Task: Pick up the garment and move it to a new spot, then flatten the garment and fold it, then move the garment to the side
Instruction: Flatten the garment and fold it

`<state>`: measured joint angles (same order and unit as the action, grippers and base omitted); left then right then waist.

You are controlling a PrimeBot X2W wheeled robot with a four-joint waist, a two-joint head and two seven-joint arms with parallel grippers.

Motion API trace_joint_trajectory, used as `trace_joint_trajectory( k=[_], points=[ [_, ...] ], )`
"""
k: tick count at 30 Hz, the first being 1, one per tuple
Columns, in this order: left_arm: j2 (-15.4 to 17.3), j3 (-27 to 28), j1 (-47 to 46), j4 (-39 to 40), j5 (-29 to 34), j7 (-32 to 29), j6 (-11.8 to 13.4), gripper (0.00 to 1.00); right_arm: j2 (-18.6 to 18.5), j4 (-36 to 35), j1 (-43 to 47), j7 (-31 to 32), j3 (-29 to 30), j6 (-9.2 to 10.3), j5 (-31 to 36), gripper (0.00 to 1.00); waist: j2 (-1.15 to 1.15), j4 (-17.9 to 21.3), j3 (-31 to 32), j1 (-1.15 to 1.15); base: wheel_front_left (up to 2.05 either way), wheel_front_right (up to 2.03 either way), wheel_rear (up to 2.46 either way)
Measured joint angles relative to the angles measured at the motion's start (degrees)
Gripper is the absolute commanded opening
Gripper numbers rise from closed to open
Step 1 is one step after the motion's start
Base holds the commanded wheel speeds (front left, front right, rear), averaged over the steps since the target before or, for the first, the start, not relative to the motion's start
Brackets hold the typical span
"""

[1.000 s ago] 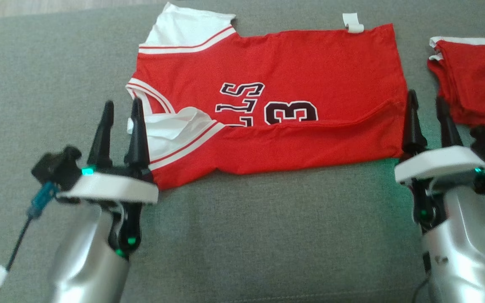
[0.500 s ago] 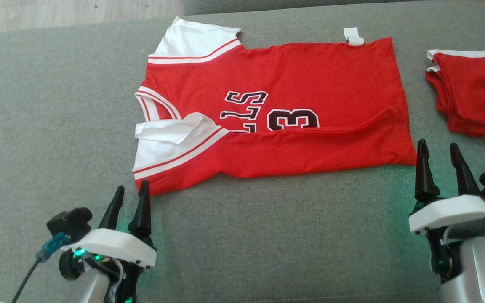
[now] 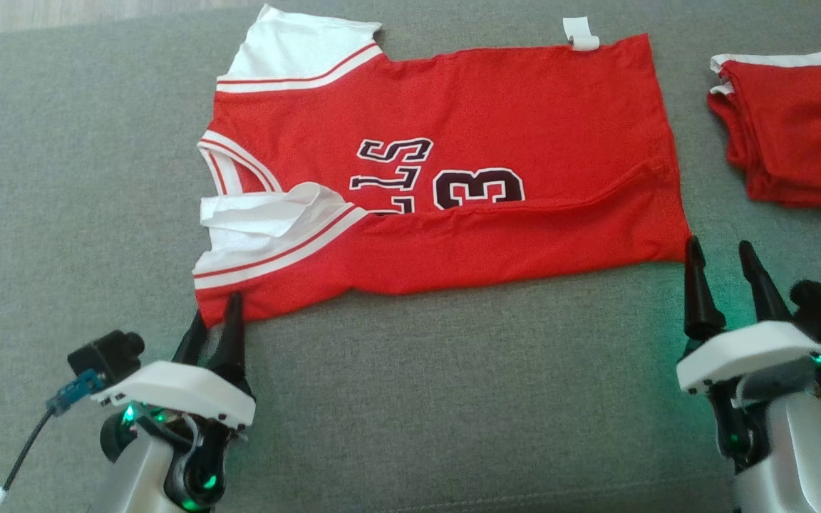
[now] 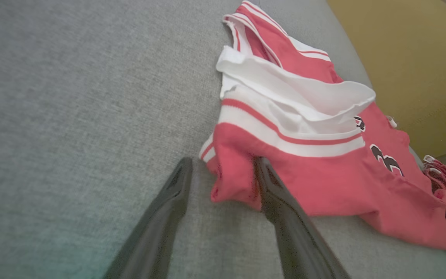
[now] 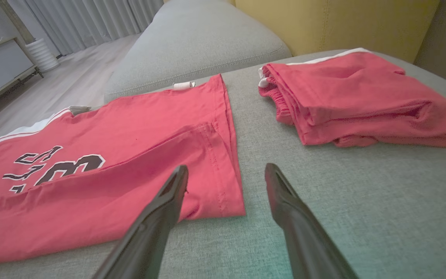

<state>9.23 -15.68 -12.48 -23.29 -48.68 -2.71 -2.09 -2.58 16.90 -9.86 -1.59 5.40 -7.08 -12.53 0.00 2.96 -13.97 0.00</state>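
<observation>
From the head view, the red garment (image 3: 453, 142) lies spread on the grey sofa cushion (image 3: 453, 399), with a folded red pile (image 3: 795, 128) at the far right. In the left wrist view, the left end effector (image 4: 223, 162) has its fingers apart, astride the garment's near-left corner. In the right wrist view, the right end effector (image 5: 227, 167) has its fingers apart at the near-right corner.
</observation>
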Motion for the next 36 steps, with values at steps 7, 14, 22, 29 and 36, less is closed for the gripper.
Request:
trace_joint_trajectory(
  k=[7,14,22,29,36],
  points=[
    [-0.19,-0.82,-0.46,0.31,-0.16,-0.21,-0.26,0.00,-0.01,7.30,-5.20,1.76,-0.04,0.00,0.14,1.00,0.00,-0.31,-0.50,0.01,0.00,0.00,0.00],
    [-0.53,-1.34,-0.46,1.92,0.57,1.35,-0.77,0.00,-0.02,16.61,-8.38,3.42,0.27,0.00,-1.08,0.81,0.00,-1.53,-0.51,0.01,0.00,0.00,0.00],
    [-0.07,-1.40,-0.51,5.24,1.36,1.86,-0.94,0.00,-0.10,24.72,-14.47,0.48,-0.82,0.00,-7.35,0.00,0.00,-1.63,-0.22,0.01,0.00,0.00,0.00],
    [2.04,-1.29,-1.30,10.49,2.22,1.76,-0.38,0.00,-0.10,25.77,-16.72,-1.14,-1.57,0.00,-11.13,0.00,0.00,-1.16,0.70,0.01,0.00,0.00,0.00],
    [6.56,-1.01,-0.04,21.47,3.39,-2.04,1.74,0.00,-0.10,20.71,-15.55,0.46,-1.38,0.00,-13.21,0.00,0.00,-0.59,2.00,0.00,0.00,0.00,0.00]
  ],
)
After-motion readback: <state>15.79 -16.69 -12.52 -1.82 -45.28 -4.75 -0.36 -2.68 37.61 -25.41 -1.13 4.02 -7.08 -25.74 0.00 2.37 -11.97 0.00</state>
